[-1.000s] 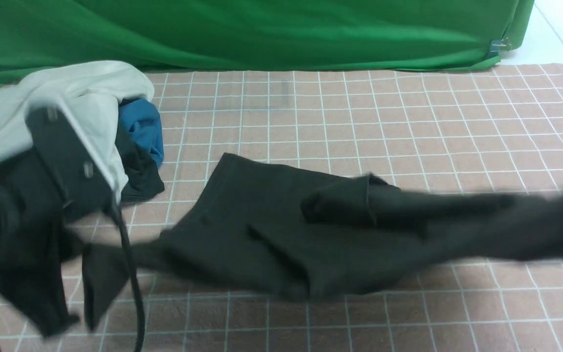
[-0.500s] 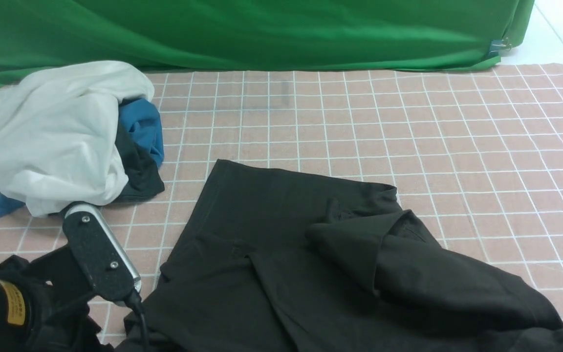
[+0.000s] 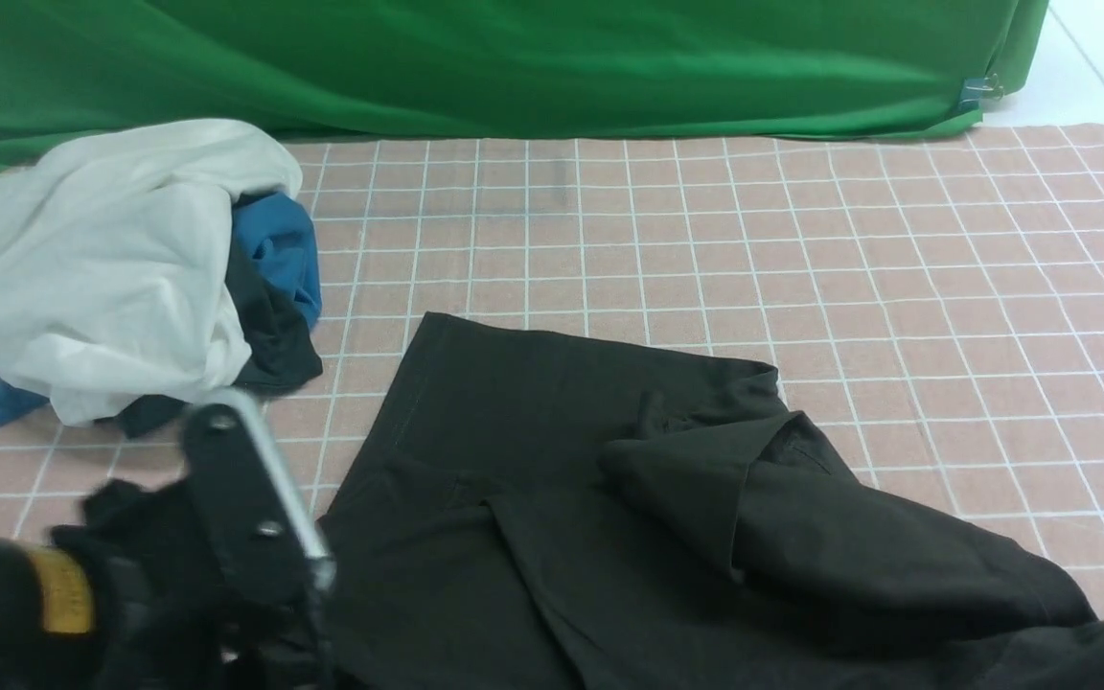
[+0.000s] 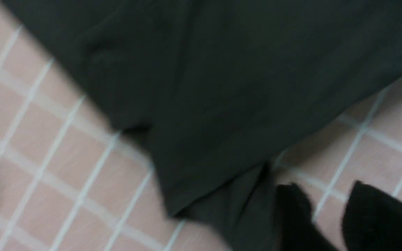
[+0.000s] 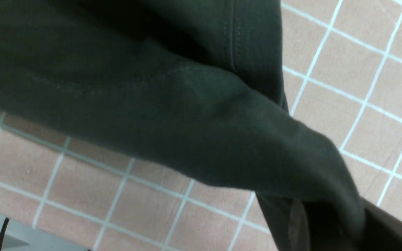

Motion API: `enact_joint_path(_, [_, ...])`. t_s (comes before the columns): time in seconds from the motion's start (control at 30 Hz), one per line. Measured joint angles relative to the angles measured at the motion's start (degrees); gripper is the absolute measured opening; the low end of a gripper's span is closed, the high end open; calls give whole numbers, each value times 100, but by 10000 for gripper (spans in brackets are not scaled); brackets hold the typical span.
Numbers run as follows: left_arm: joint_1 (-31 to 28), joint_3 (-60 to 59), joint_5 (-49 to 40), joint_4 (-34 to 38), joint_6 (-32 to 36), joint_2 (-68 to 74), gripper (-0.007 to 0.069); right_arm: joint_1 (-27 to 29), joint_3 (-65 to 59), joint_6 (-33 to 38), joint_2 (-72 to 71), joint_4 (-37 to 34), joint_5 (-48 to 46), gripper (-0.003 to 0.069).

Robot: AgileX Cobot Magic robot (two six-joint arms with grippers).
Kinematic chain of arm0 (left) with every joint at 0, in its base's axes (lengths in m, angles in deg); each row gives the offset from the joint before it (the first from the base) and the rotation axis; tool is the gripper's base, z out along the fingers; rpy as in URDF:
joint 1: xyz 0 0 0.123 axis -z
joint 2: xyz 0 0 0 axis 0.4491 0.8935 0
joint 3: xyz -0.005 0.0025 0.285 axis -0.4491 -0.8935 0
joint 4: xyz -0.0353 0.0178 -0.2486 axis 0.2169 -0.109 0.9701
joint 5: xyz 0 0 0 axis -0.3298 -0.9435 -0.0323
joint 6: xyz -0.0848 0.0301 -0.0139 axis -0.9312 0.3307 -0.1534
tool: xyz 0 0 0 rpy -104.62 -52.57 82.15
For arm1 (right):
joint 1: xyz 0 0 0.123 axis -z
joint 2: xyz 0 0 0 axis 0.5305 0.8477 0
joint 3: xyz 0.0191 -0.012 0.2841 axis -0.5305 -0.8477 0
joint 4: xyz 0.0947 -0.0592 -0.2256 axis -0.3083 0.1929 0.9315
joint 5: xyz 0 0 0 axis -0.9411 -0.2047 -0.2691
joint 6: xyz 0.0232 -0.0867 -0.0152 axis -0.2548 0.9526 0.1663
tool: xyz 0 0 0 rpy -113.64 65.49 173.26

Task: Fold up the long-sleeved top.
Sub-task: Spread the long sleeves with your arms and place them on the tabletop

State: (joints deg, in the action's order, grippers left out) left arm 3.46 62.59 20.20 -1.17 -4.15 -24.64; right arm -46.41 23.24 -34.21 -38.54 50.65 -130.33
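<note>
Long-sleeved top [image 3: 552, 498] was no longer stretched in air btw arms; it lay rumpled on grid mat [image 3: 897, 240], centre-near, so no fold yet. We noted left gripper [image 4: 325, 197] had let go, jaws apart & empty, low by near-left edge. Right gripper [image 5: 326, 226] was clamped on top's right end.

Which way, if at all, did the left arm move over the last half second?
Yes: the left arm has shifted right, away from the white garment and up to the left edge of the long-sleeved top.
</note>
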Motion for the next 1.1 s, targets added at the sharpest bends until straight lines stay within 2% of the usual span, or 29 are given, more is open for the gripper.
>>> enact_joint_path(0.07, [13, 91, 13, 68, 0, 353, 122, 0, 0, 0, 0, 0, 31, 84])
enact_joint_path(0.13, [22, 263, 45, 103, 91, 733, 92, 0, 0, 0, 0, 0, 55, 84])
enact_joint_path(0.23, [155, 418, 145, 181, 712, 1189, 100, 0, 0, 0, 0, 0, 99, 85])
enact_joint_path(0.27, [293, 440, 178, 233, 1133, 1335, 139, 0, 0, 0, 0, 0, 130, 85])
enact_joint_path(0.37, [571, 440, 308, 280, 1842, 1495, 239, 0, 0, 0, 0, 0, 188, 85])
enact_joint_path(0.4, [713, 440, 444, 280, 2087, 1533, 302, 0, 0, 0, 0, 0, 219, 86])
enact_joint_path(0.47, [830, 446, 710, 286, 2285, 1588, 402, 0, 0, 0, 0, 0, 231, 86])
enact_joint_path(0.5, [853, 446, 738, 286, 2298, 1595, 413, 0, 0, 0, 0, 0, 231, 86])
enact_joint_path(0.53, [903, 446, 940, 298, 2441, 1659, 505, 0, 0, 0, 0, 0, 232, 87])
enact_joint_path(0.63, [915, 400, 1049, 320, 2913, 1785, 606, 0, 0, 0, 0, 0, 254, 87])
enact_joint_path(0.7, [915, 249, 1129, 342, 3296, 1838, 633, 0, 0, 0, 0, -5, 303, 87])
enact_joint_path(0.8, [915, -35, 1249, 242, 3787, 1855, 635, 0, -4, 15, 0, -5, 387, 87])
enact_joint_path(0.9, [915, -293, 1628, -123, 3914, 1855, 611, 0, -4, 20, 0, -5, 413, 88])
enact_joint_path(0.97, [915, -417, 1905, -356, 3867, 1866, 584, 0, -4, 22, 0, -5, 418, 90])
enact_joint_path(1.1, [915, -597, 2663, -751, 3254, 1970, 470, 0, -4, 27, 0, -9, 437, 92])
